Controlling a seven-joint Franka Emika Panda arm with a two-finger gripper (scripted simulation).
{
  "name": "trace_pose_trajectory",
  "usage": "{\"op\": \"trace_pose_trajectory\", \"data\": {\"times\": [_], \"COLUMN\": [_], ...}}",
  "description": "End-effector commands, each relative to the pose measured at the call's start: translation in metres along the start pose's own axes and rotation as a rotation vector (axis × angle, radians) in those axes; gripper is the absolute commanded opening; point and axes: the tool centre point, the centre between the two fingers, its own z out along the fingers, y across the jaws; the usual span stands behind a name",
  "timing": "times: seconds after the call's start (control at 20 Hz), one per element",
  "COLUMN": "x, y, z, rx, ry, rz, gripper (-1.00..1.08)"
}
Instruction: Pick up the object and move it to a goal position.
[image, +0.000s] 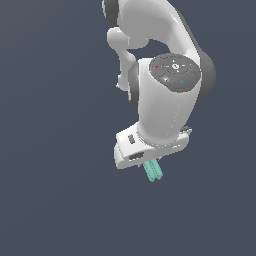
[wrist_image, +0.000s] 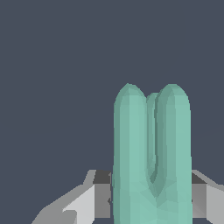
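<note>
Teal-green object (image: 153, 171) sticking out below white gripper (image: 146, 161) in exterior view, clear of the plain dark surface (image: 50, 200); no counter edges visible. In wrist view, object (wrist_image: 151, 157) clamped between grey fingers (wrist_image: 98, 199), closed against its two rounded bars.

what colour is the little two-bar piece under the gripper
Teal-green: the small, slim two-bar object is plain, with no pattern. The wrist view shows it best.
</note>
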Motion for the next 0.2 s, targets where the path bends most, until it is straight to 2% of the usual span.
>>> {"op": "trace_pose_trajectory", "data": {"times": [0.0,0.15], "x": [0.0018,0.0024], "y": [-0.0003,-0.0004], "z": [-0.0024,-0.0031], "rx": [0.0,0.0], "ry": [-0.001,-0.001], "rz": [0.0,0.0], "gripper": [-1.0,-1.0]}}
